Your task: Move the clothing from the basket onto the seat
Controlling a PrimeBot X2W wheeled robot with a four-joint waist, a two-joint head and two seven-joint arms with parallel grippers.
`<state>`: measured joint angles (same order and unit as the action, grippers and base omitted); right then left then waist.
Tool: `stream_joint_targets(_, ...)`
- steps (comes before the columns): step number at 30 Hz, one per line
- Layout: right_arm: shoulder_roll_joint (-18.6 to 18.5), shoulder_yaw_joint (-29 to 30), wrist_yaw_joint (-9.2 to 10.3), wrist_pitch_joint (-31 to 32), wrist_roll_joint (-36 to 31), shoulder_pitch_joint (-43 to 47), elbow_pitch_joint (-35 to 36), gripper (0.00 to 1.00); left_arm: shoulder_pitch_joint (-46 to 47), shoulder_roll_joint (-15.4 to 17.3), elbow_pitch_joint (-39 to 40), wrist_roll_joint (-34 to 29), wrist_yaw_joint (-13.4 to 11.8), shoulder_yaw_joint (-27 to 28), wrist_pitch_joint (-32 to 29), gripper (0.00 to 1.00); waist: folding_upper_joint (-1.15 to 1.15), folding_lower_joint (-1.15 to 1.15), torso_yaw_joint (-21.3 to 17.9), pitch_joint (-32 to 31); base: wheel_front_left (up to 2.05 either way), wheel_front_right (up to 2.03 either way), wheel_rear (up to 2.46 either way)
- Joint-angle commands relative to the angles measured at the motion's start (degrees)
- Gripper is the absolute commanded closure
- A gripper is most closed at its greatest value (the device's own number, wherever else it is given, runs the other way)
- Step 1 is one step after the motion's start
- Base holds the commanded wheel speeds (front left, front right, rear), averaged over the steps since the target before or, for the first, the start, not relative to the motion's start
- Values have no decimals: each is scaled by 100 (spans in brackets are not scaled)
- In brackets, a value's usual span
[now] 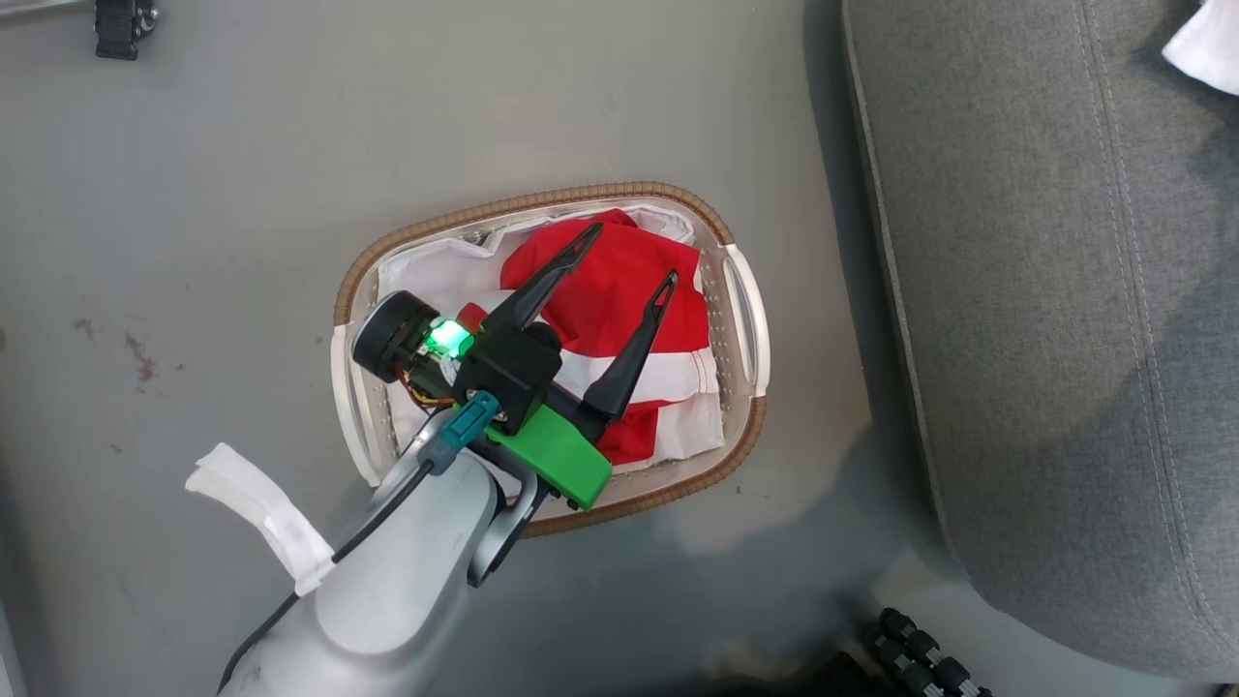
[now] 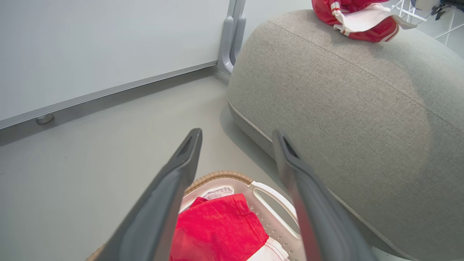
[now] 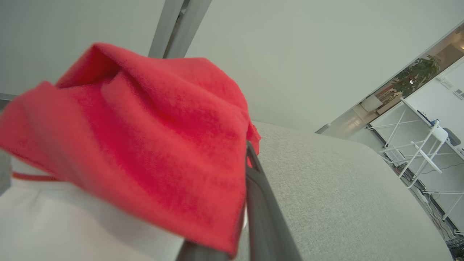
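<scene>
Two pieces of clothing are showing. One garment (image 1: 619, 290) is lying in the single basket (image 1: 542, 200) on the floor, below the left tool (image 1: 633, 252), which is standing spread and empty. The second garment (image 2: 357, 20) is resting on the one seat (image 1: 1045, 339). Red cloth is covering the right tool (image 3: 214, 156), which is shut on it.

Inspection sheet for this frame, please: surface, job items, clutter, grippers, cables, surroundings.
Surface: grey floor, a few dark stains.
Job's things: first garment in basket; second garment on seat.
Clutter: black object on floor, far left.
Grippers: left gripper over basket, jaws open; right gripper draped by second garment, jaws shut on it.
Cables: black cable along left arm.
Surroundings: white wall, plant beyond doorway.
</scene>
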<state>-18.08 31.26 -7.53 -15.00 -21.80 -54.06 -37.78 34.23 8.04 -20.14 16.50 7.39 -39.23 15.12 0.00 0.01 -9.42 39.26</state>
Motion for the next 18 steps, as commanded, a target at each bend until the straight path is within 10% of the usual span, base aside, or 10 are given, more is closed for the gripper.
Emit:
stream_joint_targets(1,16,75,8,-26,-46,148,-19,100,10,40,-11,-44,16,8,5,0,0,-1,1,11,0,0,0)
stream_joint_targets(2,57,107,8,-26,-45,224,24,100,0,44,-23,-37,16,12,5,0,0,-1,-13,6,0,0,0)
stream_joint_targets(5,147,193,8,-26,-54,445,85,55,-36,66,-70,-10,16,30,5,0,0,-1,-70,-20,0,0,0)
stream_joint_targets(6,199,214,8,-27,-37,515,85,0,-61,70,-88,4,16,38,5,0,0,-1,-100,-40,0,0,0)
stream_joint_targets(18,453,183,8,-22,269,1600,456,0,-262,-32,-122,216,16,234,5,0,0,-1,-203,-624,0,0,0)
